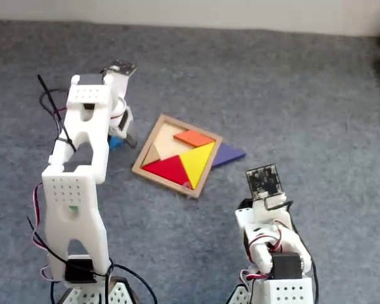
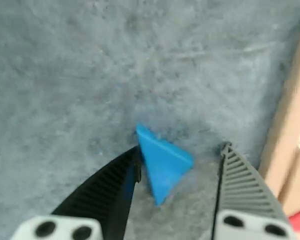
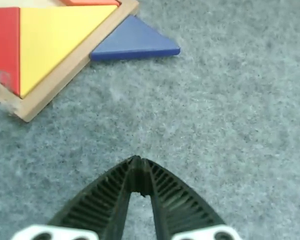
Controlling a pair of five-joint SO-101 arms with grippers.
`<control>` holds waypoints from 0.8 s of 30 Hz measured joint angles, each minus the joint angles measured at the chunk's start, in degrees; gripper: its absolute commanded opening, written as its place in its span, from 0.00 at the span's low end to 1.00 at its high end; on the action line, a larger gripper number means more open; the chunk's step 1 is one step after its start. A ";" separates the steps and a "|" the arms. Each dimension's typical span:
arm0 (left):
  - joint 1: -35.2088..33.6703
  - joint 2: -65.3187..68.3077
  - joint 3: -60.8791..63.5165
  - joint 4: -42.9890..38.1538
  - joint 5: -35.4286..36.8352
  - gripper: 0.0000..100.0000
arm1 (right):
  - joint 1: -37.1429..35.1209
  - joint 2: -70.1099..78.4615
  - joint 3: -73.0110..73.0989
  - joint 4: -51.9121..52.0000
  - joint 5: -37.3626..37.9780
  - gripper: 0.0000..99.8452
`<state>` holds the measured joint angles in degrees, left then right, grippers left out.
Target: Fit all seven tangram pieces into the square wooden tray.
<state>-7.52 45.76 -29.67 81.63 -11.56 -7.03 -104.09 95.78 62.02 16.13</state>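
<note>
Left wrist view: the left tool (image 2: 181, 152) points down at the grey desk (image 2: 90, 60) with its jaws wide apart. A light blue triangle (image 2: 162, 167) lies on the desk between them. It touches the black finger (image 2: 110, 190), and a gap separates it from the ribbed grey finger (image 2: 240, 185), so it is not clamped. The wooden tray (image 2: 285, 125) has its rim just beyond the grey finger.

In the high view the left arm (image 1: 82, 164) stretches from the near edge of the desk toward the far edge. Its wrist bends over so that the tool hangs just beside the tray's left side.

The right tool (image 3: 137, 165) is closed on itself, its ribbed tips meeting above bare desk. It sits well apart from the tray. The right arm (image 1: 275, 253) is folded back low by the near edge, to the right of the tray.

The tray lies near the middle of the desk, turned corner-on to the arms. Inside it a red triangle (image 1: 168, 170) and a yellow triangle (image 1: 196, 161) lie side by side, touching along one edge. An orange piece (image 1: 194, 137) sits against the far-right rim, a small tan triangle sits in the left corner, and the rest of the floor is bare wood. A dark blue triangle (image 1: 228, 154) lies flat on the desk outside, against the right rim. Between the right tool and that triangle there is open desk.
</note>
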 measured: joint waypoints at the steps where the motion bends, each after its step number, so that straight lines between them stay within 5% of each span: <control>1: 0.00 0.35 -0.26 0.00 0.00 0.21 | 0.00 0.00 0.00 0.00 0.00 0.01; 7: 0.18 0.88 -1.76 1.85 -3.60 0.11 | 0.00 0.00 0.00 0.00 0.00 0.01; 18: 0.00 1.05 -4.75 8.35 -4.66 0.11 | 0.00 0.00 0.00 0.00 0.00 0.01; 24: -0.35 -2.02 -8.97 16.09 -4.75 0.29 | 0.00 0.00 0.00 0.00 0.00 0.01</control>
<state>-7.87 43.74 -38.64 97.71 -16.31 -7.03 -104.09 95.78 62.02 16.13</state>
